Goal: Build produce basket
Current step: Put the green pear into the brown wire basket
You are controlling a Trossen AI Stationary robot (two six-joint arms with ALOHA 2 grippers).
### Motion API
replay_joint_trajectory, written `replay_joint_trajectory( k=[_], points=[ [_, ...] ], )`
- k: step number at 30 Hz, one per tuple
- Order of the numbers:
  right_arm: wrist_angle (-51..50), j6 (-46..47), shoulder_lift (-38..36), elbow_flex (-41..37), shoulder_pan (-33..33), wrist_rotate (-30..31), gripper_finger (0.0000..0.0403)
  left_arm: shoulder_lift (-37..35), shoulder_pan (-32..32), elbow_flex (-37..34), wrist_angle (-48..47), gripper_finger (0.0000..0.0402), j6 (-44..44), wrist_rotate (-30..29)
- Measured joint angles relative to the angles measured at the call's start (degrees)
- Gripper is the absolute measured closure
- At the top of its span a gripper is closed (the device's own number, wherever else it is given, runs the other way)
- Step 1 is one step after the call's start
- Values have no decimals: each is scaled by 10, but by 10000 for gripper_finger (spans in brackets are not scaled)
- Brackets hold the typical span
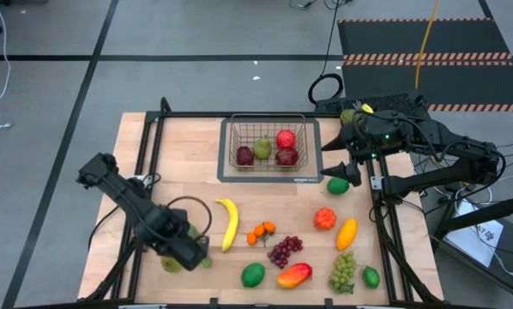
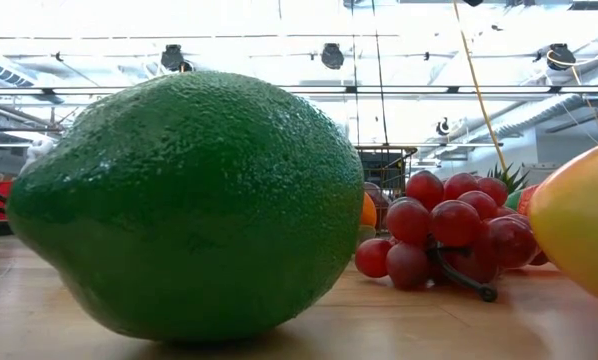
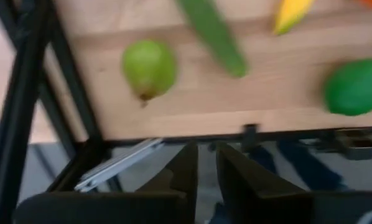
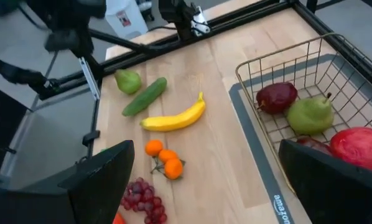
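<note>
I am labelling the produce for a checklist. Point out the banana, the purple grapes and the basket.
banana [image 1: 229,224]: high view, middle of its curved yellow body.
purple grapes [image 1: 282,251]: high view, centre of the bunch.
basket [image 1: 268,118]: high view, far wire rim.

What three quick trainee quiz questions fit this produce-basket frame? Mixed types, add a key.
1. Count: how many pieces of produce lie in the small rectangular dark wire-mesh basket?
2. True or false: the long yellow toy banana is already inside the basket.
3. Pick one: the right gripper, beside the basket, is
A) open and holding nothing
B) shut on a bunch of purple grapes
C) shut on an orange

Key: 1) four; 2) false, it lies on the table in front of the basket; 3) A
</note>
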Motion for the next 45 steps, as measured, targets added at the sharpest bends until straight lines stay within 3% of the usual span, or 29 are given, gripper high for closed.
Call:
replay_joint_trajectory(
  k=[5, 11, 17, 33, 45],
  points=[
    [46, 38, -1, 0, 0, -3, 8, 7, -26, -39, 10, 297, -24, 42],
    [136, 121, -2, 0, 0, 2, 8, 6, -56, -84, 56, 252, -27, 47],
    [211, 151, -2, 0, 0, 48, 8, 6, -76, -139, 90, 237, -25, 58],
    [254, 192, 0, 0, 0, 82, 8, 6, -85, -247, 164, 239, 47, 51],
    [262, 192, 9, 0, 0, 90, 8, 6, -80, -275, 201, 303, 83, 50]
  ],
)
